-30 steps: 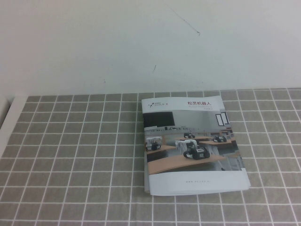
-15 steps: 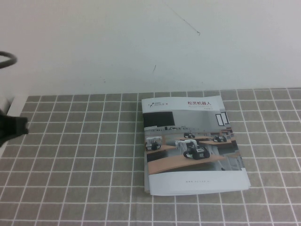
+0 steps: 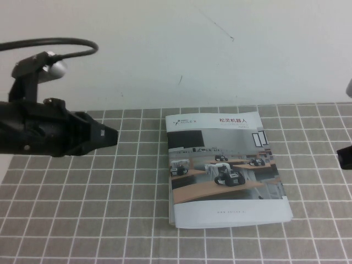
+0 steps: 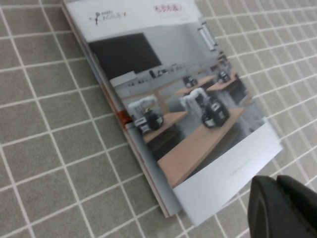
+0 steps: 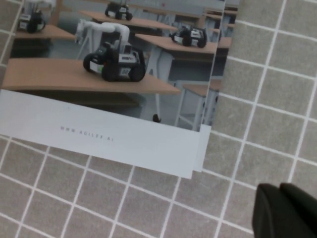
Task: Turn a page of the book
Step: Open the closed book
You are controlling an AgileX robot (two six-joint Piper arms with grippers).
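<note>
Two arms frame a closed book point(image 3: 226, 169) lying flat on the table point(image 3: 82, 209), which is covered by a grey cloth with a white grid. The book's white cover, with red title and a photo of small robots on wooden desks, faces up; beneath it the edges of a second, like booklet point(image 4: 130, 130) show along the spine side. The left end effector point(image 3: 108, 135) hangs above the table to the left of the book, well apart from it, its fingers drawn together to a point and holding nothing. The right end effector point(image 3: 345, 157) shows only as a dark sliver at the right edge of the high view, and it is closed on nothing. The wrist views show each end effector clear of the cover. The step in hand appears to be the approach: no page is lifted yet. The next move would call for reaching the free right-hand edge point(image 5: 204, 148) of the cover, catching only the top sheet, and sweeping it leftward over the spine without dragging the whole book.
</note>
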